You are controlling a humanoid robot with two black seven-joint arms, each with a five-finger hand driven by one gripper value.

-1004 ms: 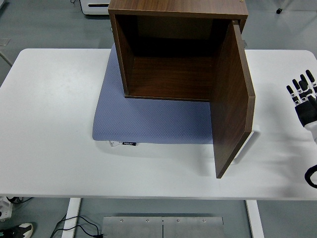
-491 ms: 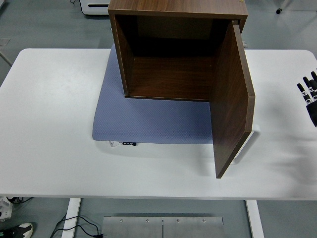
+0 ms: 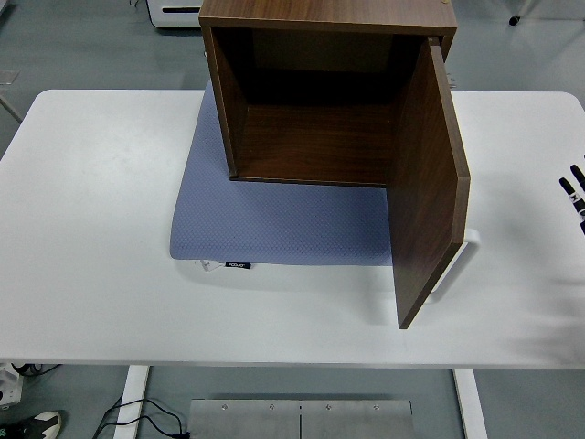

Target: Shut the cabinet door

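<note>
A dark brown wooden cabinet (image 3: 320, 101) stands on a blue-grey mat (image 3: 265, 219) at the middle back of the white table (image 3: 91, 229). Its inside is empty. The cabinet door (image 3: 428, 183), hinged on the right side, stands wide open and juts toward the table's near edge. A white handle (image 3: 462, 261) shows behind the door's lower outer edge. Only the fingertips of my right hand (image 3: 574, 190) show at the picture's right edge, stretched out, holding nothing, well clear of the door. The left hand is out of view.
A white appliance (image 3: 174, 11) sits on the floor behind the table. A metal plate (image 3: 302, 416) and cables (image 3: 137, 416) lie on the floor below the near edge. Bare tabletop lies left and right of the mat.
My right hand has drawn a little further to the right, from the picture's right edge to almost outside the picture. The cabinet and its door have not moved.
</note>
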